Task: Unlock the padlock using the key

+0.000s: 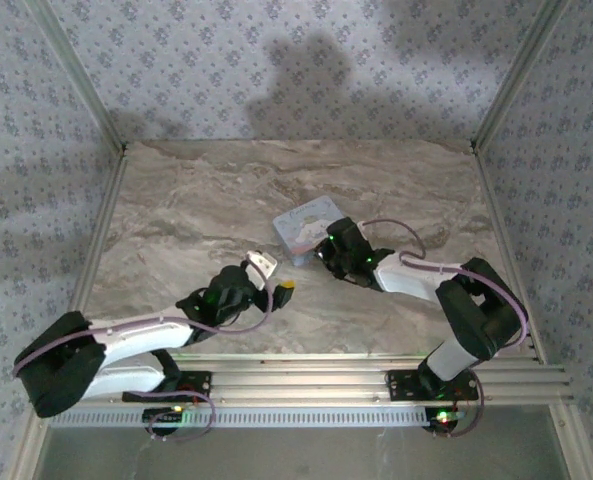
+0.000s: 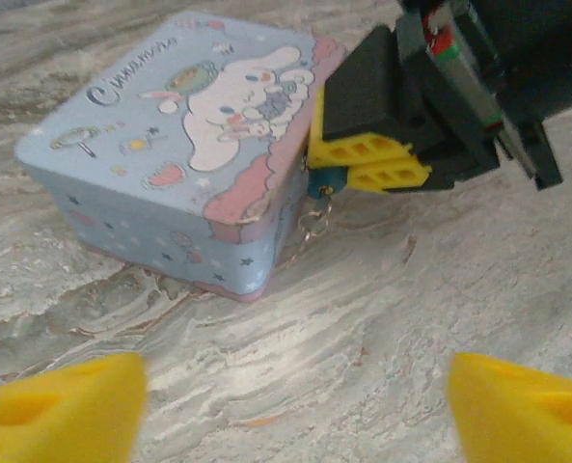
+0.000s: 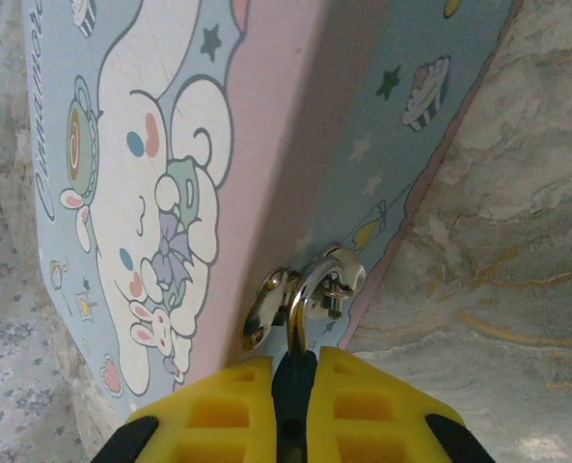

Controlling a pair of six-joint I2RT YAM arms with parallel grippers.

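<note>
At the hasp (image 3: 266,311) of the tin (image 2: 170,145), right jaws are clamped on the padlock (image 2: 325,180), steadying it I guess; left jaws hang wide apart over the desk (image 2: 363,318), holding nothing.

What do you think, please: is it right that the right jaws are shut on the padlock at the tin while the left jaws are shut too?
Not quite: the left wrist view shows the left gripper with jaws wide open. The right gripper is shut on the padlock at the tin.
</note>
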